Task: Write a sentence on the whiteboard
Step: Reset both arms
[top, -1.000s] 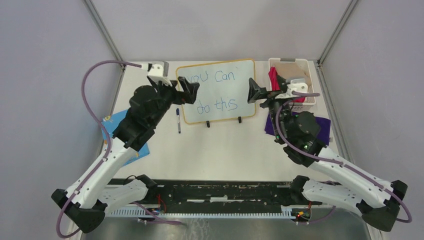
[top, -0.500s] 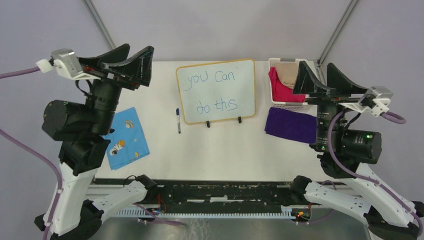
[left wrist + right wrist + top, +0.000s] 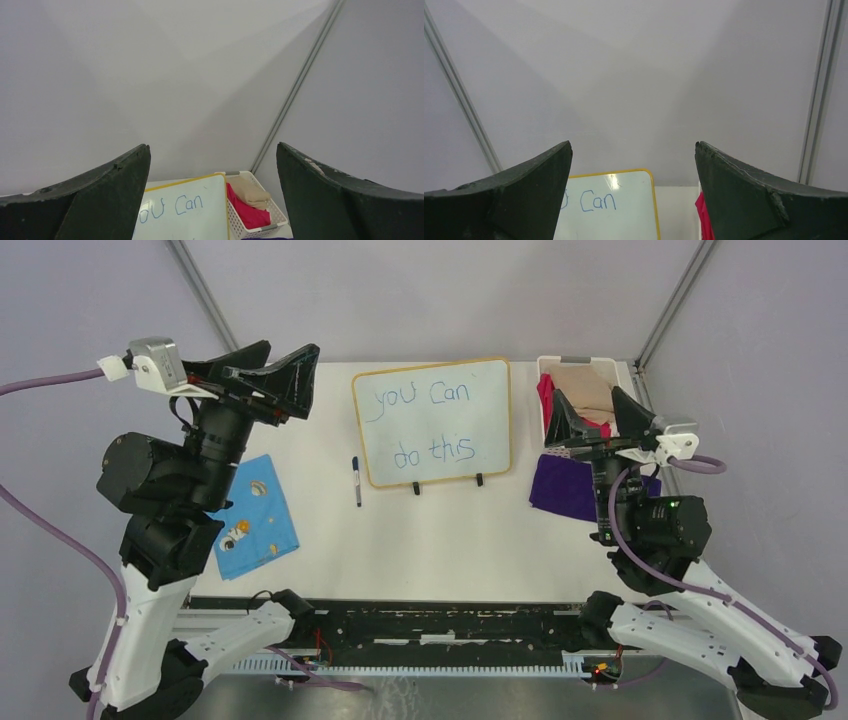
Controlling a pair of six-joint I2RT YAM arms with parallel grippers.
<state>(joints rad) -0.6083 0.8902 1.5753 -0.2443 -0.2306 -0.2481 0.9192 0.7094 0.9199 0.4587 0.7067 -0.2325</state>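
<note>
— Spot any change since a second back?
— Yes: find the left gripper (image 3: 291, 348) and right gripper (image 3: 588, 395) lifted off the whiteboard's (image 3: 489, 430) side edges, with the right then lowered inward over the basket (image 3: 575, 361). Fingers on both spread fully wide, holding nothing.
— And the sentence (image 3: 433, 452)?
— Still on the board, standing mid-table (image 3: 440, 540). Readable whole only from above. From the wrists, just part of the top line, "Can", plus red and tan fabric in the basket from the left.
— Clutter?
— Marker (image 3: 356, 481) just left of the board, blue cloth (image 3: 262, 515) partly under the left arm, purple cloth (image 3: 560, 490) partly behind the right arm.
</note>
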